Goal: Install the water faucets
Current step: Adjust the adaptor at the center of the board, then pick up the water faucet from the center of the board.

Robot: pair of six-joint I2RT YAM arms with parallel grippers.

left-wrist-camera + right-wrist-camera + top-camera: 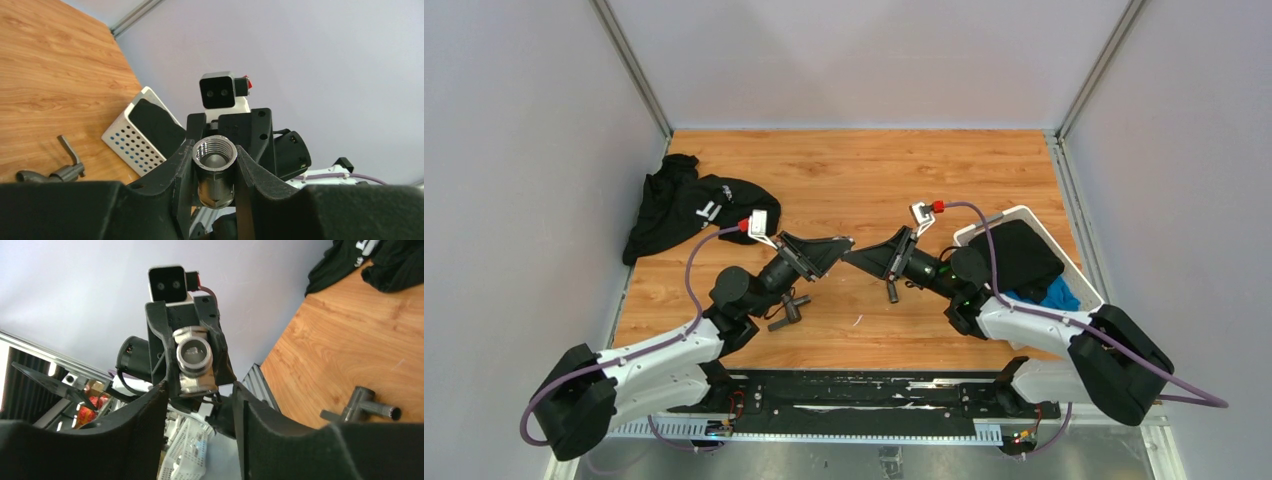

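The left gripper (215, 152) is clamped on a short threaded fitting (215, 172), one of the faucet parts, and holds it raised above the table (874, 170); that fitting serves as the fixed mark for everything else. Its long axis stands roughly upright, across the left fingers. Its open threaded mouth faces up, and the right gripper (200, 390) sits just beyond the fitting, nose to nose with the left one. The right gripper's fingers stand apart with nothing between them. In the right wrist view the fitting's side opening shows squarely through that gap, so the two claws face each other across the fitting's long axis.

Two more faucet parts lie loose on the table below the fitting. The lever-handled piece (892, 290) lies on the right arm's side of the fitting, close under the right gripper. The T-shaped piece (786, 308) lies on the left arm's side of it, under the left forearm. I judge that the coming move belongs to the right arm, the only free claw and the nearer to the lever-handled piece. Whatever it brings should meet the fitting's mouth along that same axis, since a tilt would likely cross the threads
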